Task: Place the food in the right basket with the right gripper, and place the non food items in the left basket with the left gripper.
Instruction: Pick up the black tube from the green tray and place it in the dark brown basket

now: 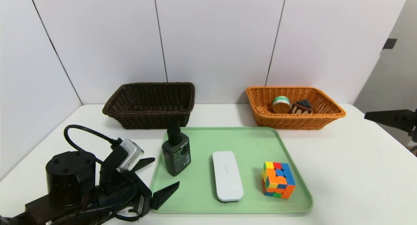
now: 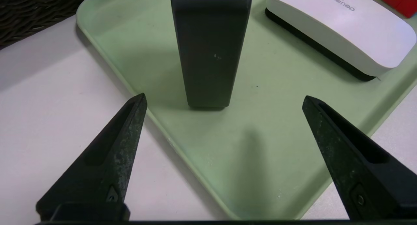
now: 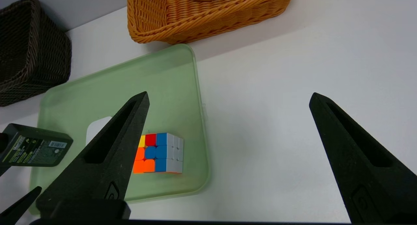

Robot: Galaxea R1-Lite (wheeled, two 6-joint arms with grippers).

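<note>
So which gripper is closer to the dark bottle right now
Left. The left gripper is open at the tray's left edge, just short of the bottle, facing it. The right gripper hangs open off to the far right, beyond the tray.

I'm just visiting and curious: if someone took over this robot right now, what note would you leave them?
Left gripper: open, empty, at the green tray's near left corner, facing the dark bottle.
Right gripper: open, empty, off to the right above the table.
Done: two food items lie in the orange basket.
Left: bottle, white case and puzzle cube sit on the tray; all go into the dark basket, which looks empty.
</note>
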